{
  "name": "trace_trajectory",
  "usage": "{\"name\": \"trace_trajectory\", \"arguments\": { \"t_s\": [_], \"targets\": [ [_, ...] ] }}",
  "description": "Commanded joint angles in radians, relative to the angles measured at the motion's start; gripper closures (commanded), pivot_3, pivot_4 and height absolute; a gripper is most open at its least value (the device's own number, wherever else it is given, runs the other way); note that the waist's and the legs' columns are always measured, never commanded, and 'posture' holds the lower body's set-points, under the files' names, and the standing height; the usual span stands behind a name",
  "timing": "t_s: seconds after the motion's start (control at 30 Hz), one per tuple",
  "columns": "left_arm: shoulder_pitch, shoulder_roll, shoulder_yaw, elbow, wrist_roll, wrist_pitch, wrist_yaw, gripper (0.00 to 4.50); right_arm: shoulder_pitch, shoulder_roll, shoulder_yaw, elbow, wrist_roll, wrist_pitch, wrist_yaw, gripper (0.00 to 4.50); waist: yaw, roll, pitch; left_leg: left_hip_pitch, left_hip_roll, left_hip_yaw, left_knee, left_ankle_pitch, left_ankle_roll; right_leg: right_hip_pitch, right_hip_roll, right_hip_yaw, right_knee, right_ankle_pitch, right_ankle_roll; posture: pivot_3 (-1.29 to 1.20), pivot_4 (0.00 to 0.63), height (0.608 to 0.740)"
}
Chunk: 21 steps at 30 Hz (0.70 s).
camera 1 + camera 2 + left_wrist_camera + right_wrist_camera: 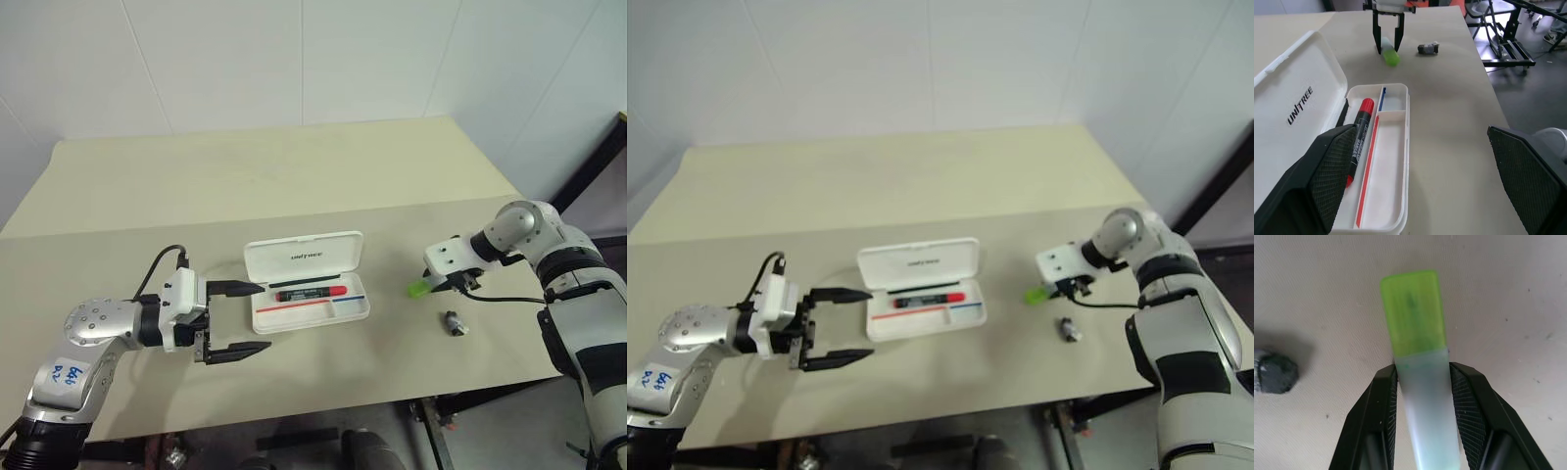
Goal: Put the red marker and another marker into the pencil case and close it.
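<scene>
Robot arms at work over a pale beige bench, left to right: the left gripper hangs with its black fingers spread wide, holding nothing, just beside the left end of the white hard plastic pencil case, which lies open near the middle of the bench, nearer its front edge. Inside, the slim red-capped marker with a dark barrel already lies along the rear trough. Towards the right edge, the right gripper has its fingers pressed against the pale whitish-green body of the stubby highlighter, green cap jutting out; a small dark grey lump sits nearby. Judged step: picking up the second marker; next it needs lifting and carrying left into the case
</scene>
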Motion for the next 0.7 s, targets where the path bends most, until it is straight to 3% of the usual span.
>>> {"name": "trace_trajectory", "arguments": {
  "t_s": [0.03, 0.2, 0.4, 0.7],
  "targets": [
    [-0.038, 0.013, -0.009, 0.028, 0.004, -0.025, -0.020, 0.00, 0.010, -0.029, -0.052, -0.012, 0.067, 0.041, 0.095, 2.82, 0.001, 0.002, 0.001, -0.001, 0.000, 0.000, 0.000, 0.000, 0.000, -0.001, 0.000, 0.000, 0.000, 0.000, 0.000, 0.00, 0.150, 0.740],
    [-0.077, 0.013, -0.026, 0.096, 0.018, -0.058, -0.052, 0.00, -0.003, -0.063, -0.128, -0.055, 0.180, 0.130, 0.202, 2.82, 0.002, 0.007, 0.005, -0.005, -0.002, 0.000, 0.000, 0.000, 0.000, -0.002, -0.002, 0.000, 0.000, 0.001, 0.002, 0.00, 0.150, 0.740],
    [-0.105, 0.012, -0.035, 0.164, 0.035, -0.097, -0.088, 0.00, 0.031, -0.097, -0.101, -0.176, 0.339, 0.266, 0.213, 2.82, 0.003, 0.009, 0.007, -0.005, -0.002, 0.001, -0.002, 0.000, 0.000, -0.002, -0.002, 0.000, -0.003, 0.001, 0.002, 0.00, 0.150, 0.740],
    [-0.120, 0.024, -0.049, 0.206, 0.045, -0.115, -0.113, 0.00, 0.319, -0.208, -0.065, -0.791, 0.615, 0.661, 0.213, 2.82, 0.021, 0.009, 0.007, -0.007, -0.001, 0.000, -0.002, 0.000, 0.000, -0.005, -0.002, 0.000, -0.001, 0.000, 0.002, 0.00, 0.150, 0.740]
  ]
}}
